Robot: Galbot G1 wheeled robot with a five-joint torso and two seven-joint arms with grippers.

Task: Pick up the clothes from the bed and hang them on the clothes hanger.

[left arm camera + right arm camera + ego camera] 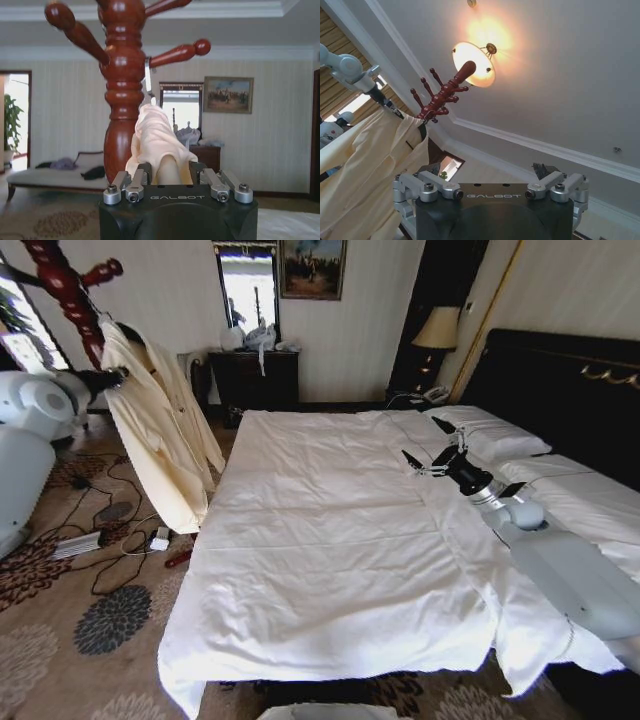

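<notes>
One cream garment, the clothes [160, 440], hangs off the red wooden coat stand [62, 280] left of the bed [330, 540]. Left gripper [118, 378] lets go of its shoulder fabric up there. Right gripper [428, 450] hovers over the white sheets, fingers spread wide.

The clothes [160, 440] at upper left are plain pale cream. The bed [320, 540] wears plain white sheets against a black headboard [570, 380] with gold trim. The coat stand [122, 90] is glossy reddish-brown. The carpet [60, 640] is beige with dark floral medallions.
</notes>
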